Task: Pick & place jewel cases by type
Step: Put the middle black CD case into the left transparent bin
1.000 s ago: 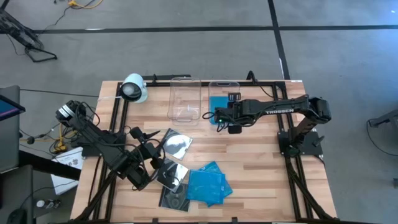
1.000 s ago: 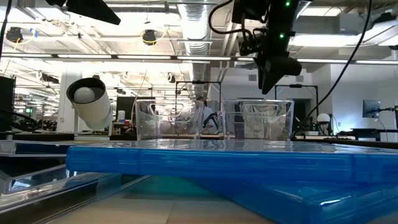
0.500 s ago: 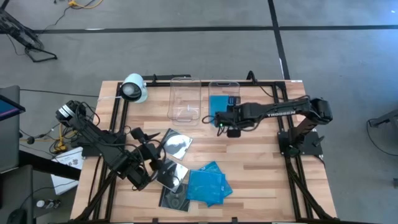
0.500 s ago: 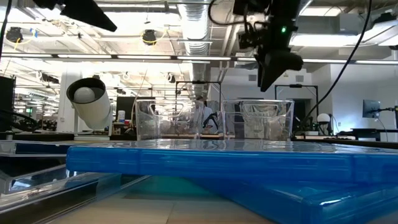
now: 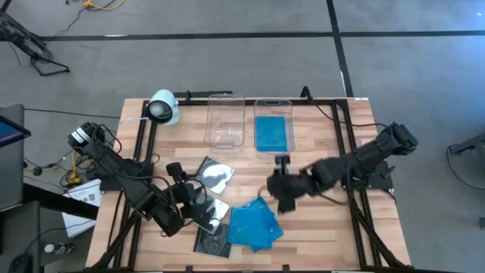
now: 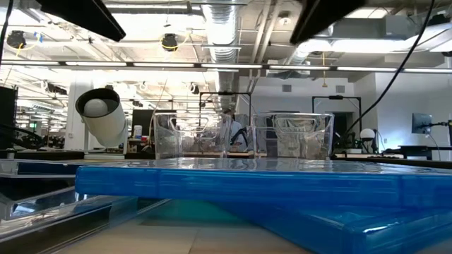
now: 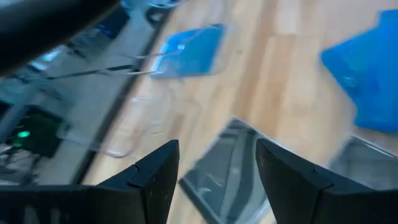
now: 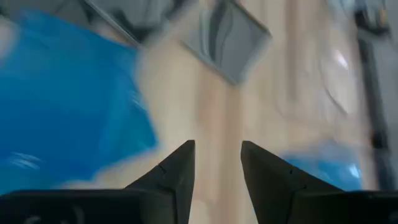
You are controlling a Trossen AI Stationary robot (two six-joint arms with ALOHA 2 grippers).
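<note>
Overhead, the right claw hangs open and empty beside the blue cases near the table's front edge; the left claw is open over a clear case

- Table: pale wood planks, matt.
- Blue jewel cases: glossy translucent plastic (just ahead of right fingers).
- Tubs: clear smooth plastic.

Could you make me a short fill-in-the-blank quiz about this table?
1. The right clear rectangular tub holds one translucent ____ jewel case.
2. The left clear rectangular tub is ____.
3. The right claw, fingers ____, hovers beside the blue jewel case pile.

Missing words: blue; empty; open
</note>
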